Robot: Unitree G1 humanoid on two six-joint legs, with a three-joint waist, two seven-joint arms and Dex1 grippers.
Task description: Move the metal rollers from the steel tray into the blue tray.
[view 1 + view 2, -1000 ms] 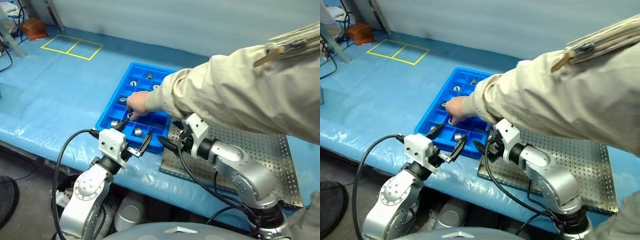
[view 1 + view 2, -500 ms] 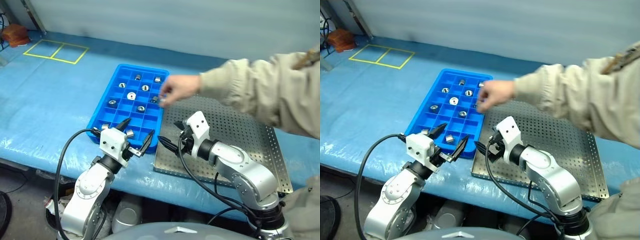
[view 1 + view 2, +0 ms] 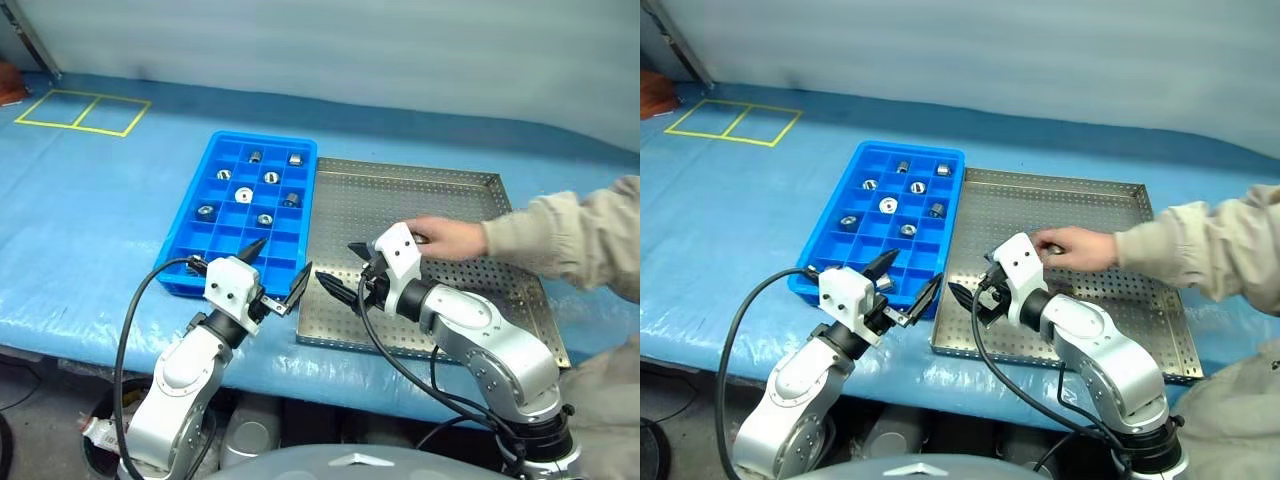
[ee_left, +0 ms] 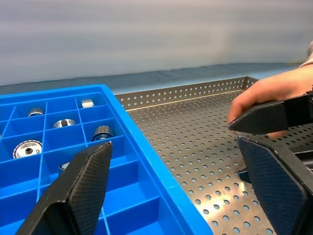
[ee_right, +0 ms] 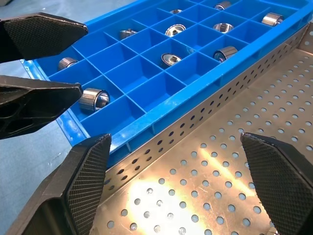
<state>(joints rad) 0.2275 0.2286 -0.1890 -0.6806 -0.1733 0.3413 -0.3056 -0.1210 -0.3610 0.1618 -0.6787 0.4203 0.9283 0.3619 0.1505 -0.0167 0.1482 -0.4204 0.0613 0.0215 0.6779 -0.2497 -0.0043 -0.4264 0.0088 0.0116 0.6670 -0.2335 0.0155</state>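
Blue sheeting covers the long table [image 3: 90, 220], and on it we have the blue tray [image 3: 200, 268] and the steel tray [image 3: 420, 195] set side by side, rims almost touching, so a transfer would need only a short carry across that shared edge. We see the metal rollers [image 3: 244, 195] lying one to a compartment, mostly toward the blue tray's far end, with two in compartments near its front edge. A person's hand [image 3: 447, 238] rests on the steel tray's perforated floor near its middle; whether it holds a roller we cannot tell. Our left gripper [image 3: 280, 270] hangs over the blue tray's near right corner, fingers spread wide and holding nothing. Our right gripper [image 3: 345, 270] hovers over the steel tray's near left corner, equally wide and empty. We judge both are waiting while the hand occupies the tray.
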